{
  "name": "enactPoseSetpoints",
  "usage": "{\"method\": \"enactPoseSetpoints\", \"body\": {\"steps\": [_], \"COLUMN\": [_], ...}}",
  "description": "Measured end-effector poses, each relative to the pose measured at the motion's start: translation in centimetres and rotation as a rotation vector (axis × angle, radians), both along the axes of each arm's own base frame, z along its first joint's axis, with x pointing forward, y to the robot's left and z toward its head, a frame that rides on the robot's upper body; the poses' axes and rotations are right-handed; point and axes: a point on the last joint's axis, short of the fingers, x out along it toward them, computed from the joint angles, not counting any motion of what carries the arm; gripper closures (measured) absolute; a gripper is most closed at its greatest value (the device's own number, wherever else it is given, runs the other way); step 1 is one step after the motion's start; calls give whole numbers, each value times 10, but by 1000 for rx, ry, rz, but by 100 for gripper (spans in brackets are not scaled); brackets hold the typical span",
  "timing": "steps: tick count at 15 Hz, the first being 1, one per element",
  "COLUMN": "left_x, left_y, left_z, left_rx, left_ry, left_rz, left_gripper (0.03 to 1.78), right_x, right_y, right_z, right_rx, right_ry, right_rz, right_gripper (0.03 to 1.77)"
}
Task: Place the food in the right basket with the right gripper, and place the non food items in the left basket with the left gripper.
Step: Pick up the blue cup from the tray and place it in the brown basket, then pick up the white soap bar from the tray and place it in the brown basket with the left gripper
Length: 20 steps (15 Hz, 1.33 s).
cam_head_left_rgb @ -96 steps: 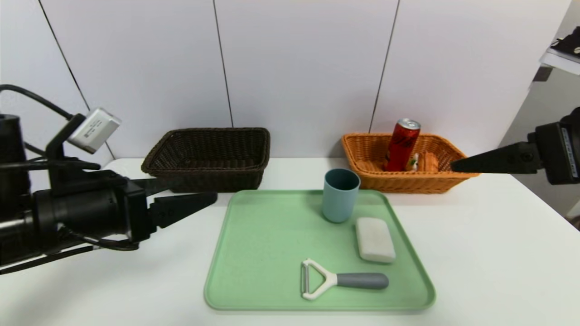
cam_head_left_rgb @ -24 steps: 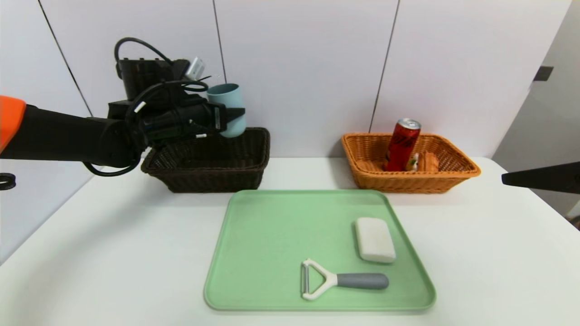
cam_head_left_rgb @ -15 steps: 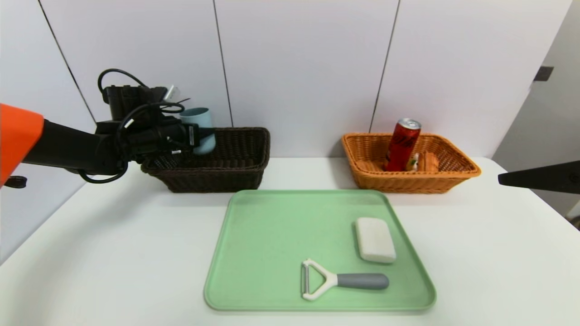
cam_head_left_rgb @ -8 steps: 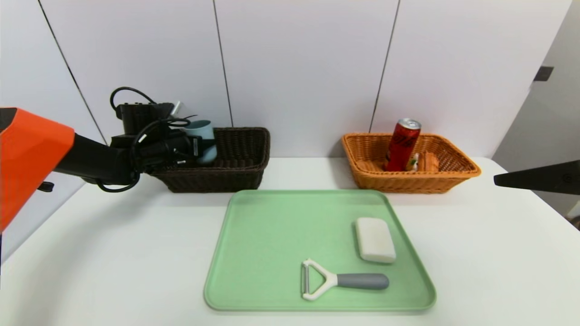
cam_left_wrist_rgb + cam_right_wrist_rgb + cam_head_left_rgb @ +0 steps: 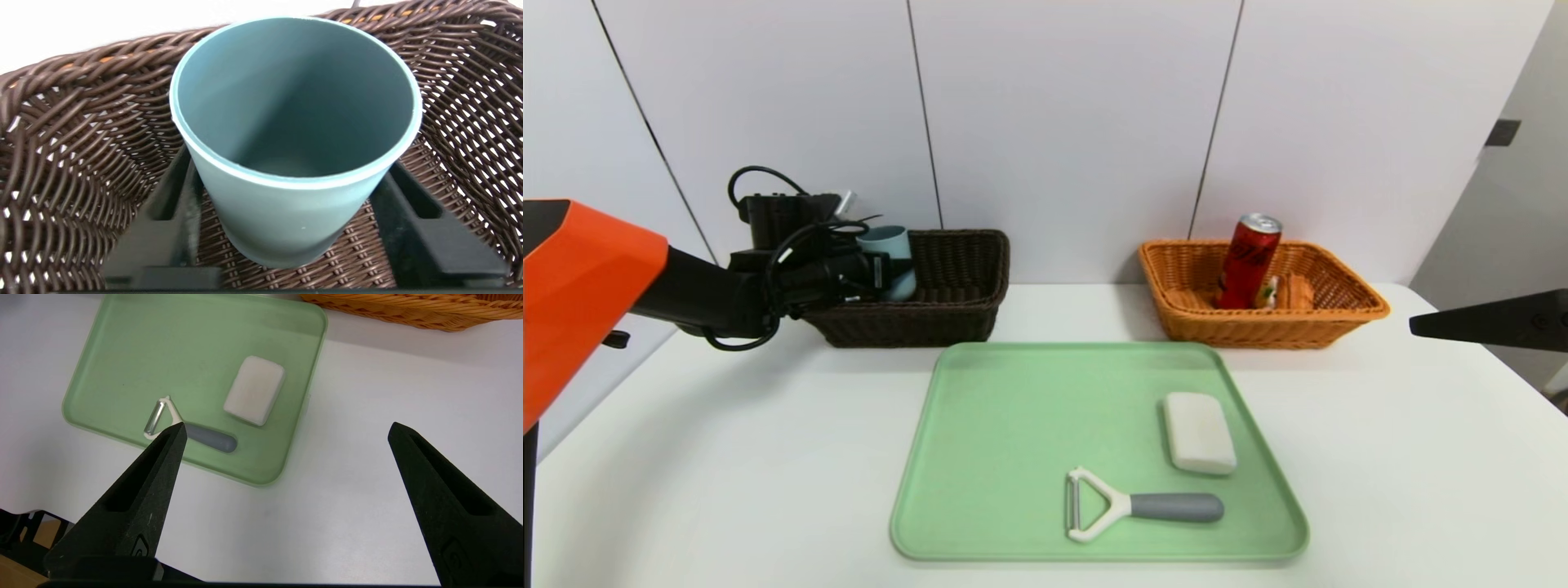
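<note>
The blue-grey cup (image 5: 892, 243) stands upright on the floor of the dark brown left basket (image 5: 947, 314), near its left end. In the left wrist view the cup (image 5: 294, 122) fills the middle, with wicker (image 5: 81, 122) all round it. My left gripper (image 5: 288, 155) is open, a finger close on each side of the cup. The white bar (image 5: 1198, 433) and the peeler (image 5: 1127, 505) lie on the green tray (image 5: 1013, 425). The red can (image 5: 1247, 261) and the cake wedge (image 5: 1294, 292) sit in the orange-tan right basket (image 5: 1258, 331). My right gripper (image 5: 286, 428) hangs open and empty at the table's right edge.
The tray (image 5: 163, 355) lies in the middle of the white table, with the bar (image 5: 254, 390) and the peeler (image 5: 163, 418) in its right half. Both baskets stand at the back against the wall. The right basket's rim (image 5: 408, 310) shows in the right wrist view.
My left arm has brought the cup down from above the left basket onto its floor, and the fingers have spread off the cup. The right arm has barely moved.
</note>
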Motion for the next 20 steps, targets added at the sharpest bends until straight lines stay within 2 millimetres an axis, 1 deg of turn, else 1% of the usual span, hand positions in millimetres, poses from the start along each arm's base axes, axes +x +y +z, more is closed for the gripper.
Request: {"method": "enactPoseSetpoints", "body": {"steps": [3, 7, 10, 12, 15, 17, 20], "left_x": [-3, -11, -24, -39, -62, -77, -99], "left_y": [0, 1, 1, 2, -1, -17, -52], "left_z": [8, 29, 54, 79, 110, 122, 126], "left_rx": [-3, -5, -7, -10, -40, -116, -170], "left_ry": [-17, -60, -103, -141, -165, -112, -5], "left_rz": [-1, 0, -1, -2, -14, -44, -104], "left_gripper": [42, 30, 23, 20, 17, 16, 14], "right_x": [0, -1, -2, -4, -7, -9, -10], "right_y": [0, 0, -1, -1, -2, -2, -3], "right_z": [0, 0, 1, 1, 2, 1, 0], "right_rx": [0, 2, 2, 5, 7, 6, 7], "right_ry": [-1, -1, -4, -9, -14, -14, -15], "right_rz": [-1, -3, -6, -5, -6, -8, -9], "right_gripper": [10, 10, 10, 10, 10, 10, 10]}}
